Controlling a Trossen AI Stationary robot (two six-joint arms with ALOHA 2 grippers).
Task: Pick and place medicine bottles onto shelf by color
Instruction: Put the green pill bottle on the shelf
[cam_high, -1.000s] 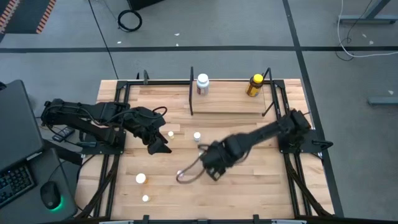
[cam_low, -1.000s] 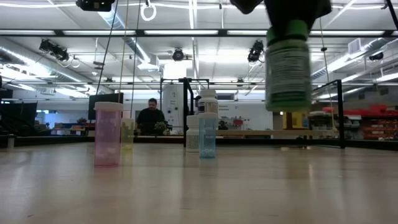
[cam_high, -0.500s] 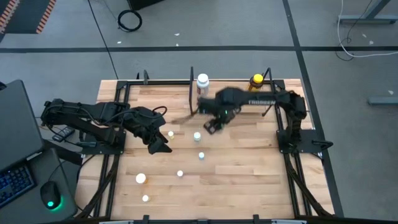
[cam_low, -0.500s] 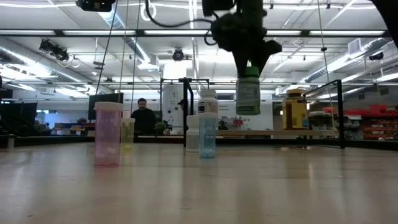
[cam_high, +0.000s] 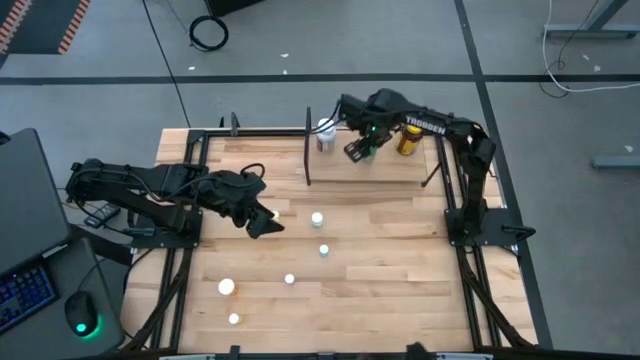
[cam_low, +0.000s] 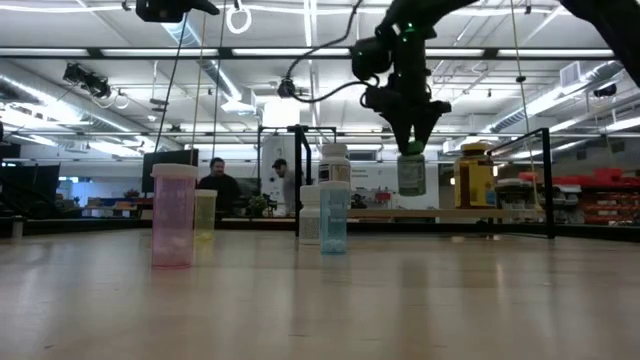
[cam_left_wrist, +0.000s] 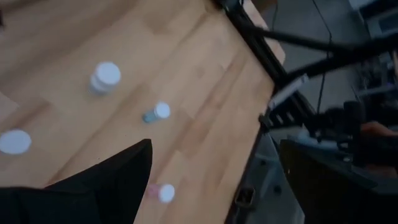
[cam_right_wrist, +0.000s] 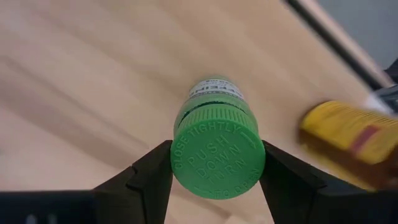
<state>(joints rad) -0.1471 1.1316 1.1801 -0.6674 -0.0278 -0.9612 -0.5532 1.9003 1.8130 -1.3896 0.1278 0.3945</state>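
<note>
High view: right hand (cam_high: 362, 145) gripping green bottle (cam_low: 411, 172) above shelf (cam_high: 370, 165)

Green-capped bottle (cam_right_wrist: 217, 149), yellow bottle (cam_right_wrist: 351, 129), pink vial (cam_low: 174, 214), light-wood shelf (cam_high: 365, 166)

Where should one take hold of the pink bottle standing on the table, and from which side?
Probably from straight above, closing on the pink bottle just under its cap: it stands upright, and its round sides are straight.
</note>
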